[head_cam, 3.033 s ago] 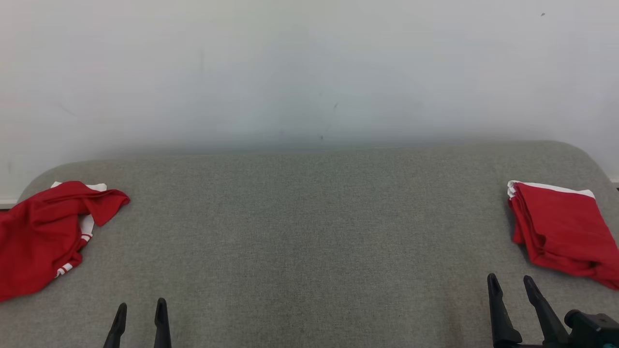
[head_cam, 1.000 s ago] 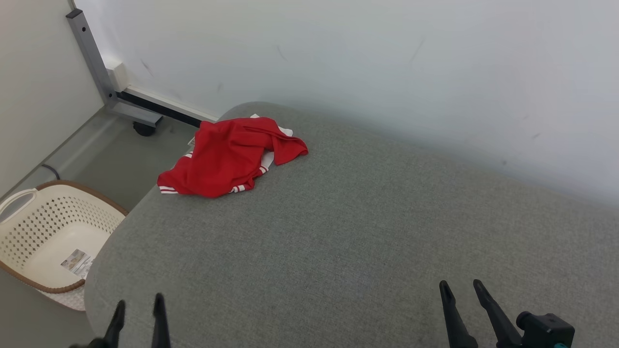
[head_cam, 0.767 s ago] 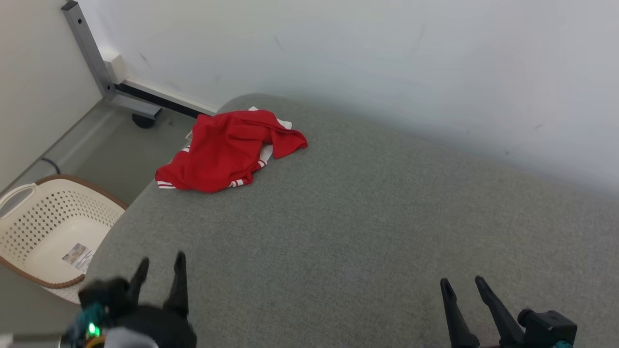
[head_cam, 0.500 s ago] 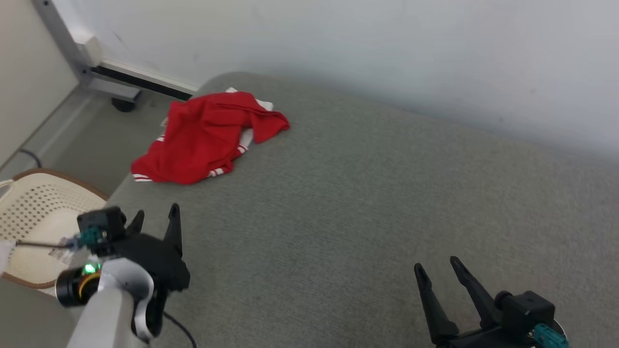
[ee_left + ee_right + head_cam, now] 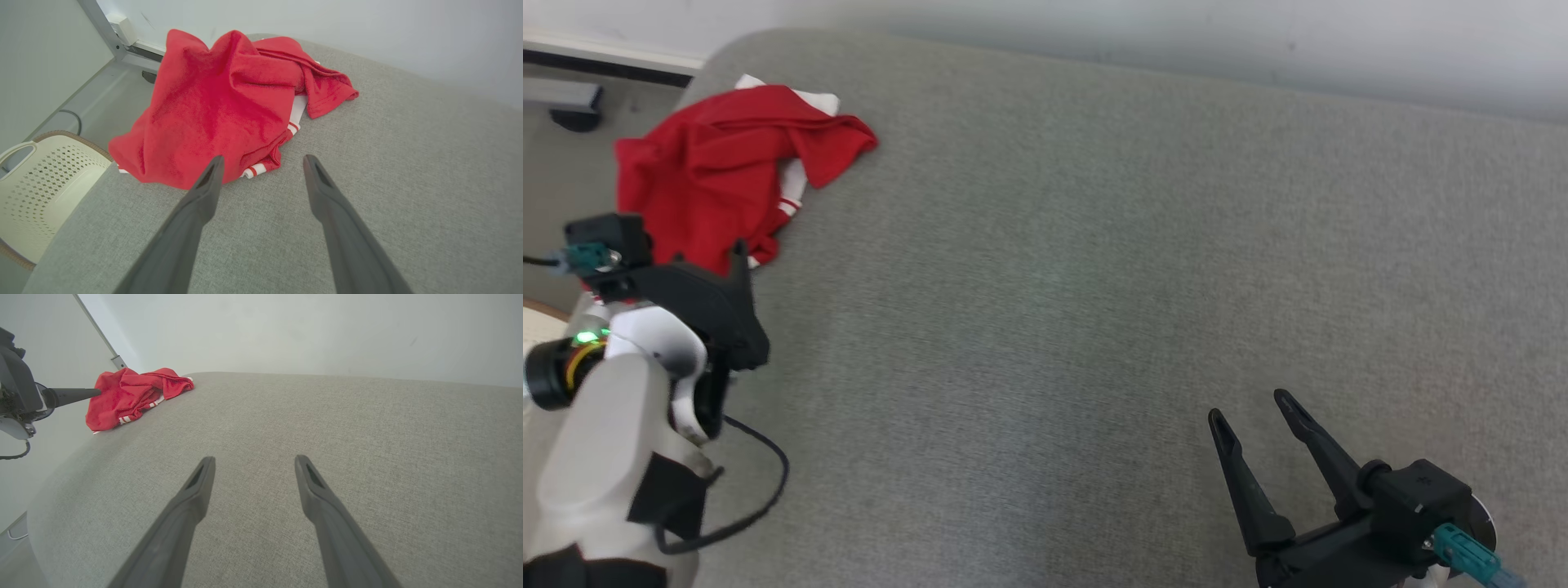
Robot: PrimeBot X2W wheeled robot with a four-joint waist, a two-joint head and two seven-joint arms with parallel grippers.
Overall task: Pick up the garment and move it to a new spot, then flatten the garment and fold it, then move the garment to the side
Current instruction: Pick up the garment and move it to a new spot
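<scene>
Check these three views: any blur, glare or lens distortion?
Head view: even soft light, no glare, red garment slightly blurred. Left wrist view: wide-angle stretch, left claw slightly soft near the lens. Right wrist view: same stretch around right claw.

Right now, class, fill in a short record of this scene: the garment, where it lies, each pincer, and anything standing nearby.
garment: red garment with white striped trim, crumpled, not folded
place: on a rounded corner of the grey cushion, reaching its edge
left arm: left pincer open, empty, close to the garment's near hem, not gripping it
right arm: right pincer open, empty, over bare cushion, far from the garment
nearby: cream basket on the floor beside the cushion
</scene>
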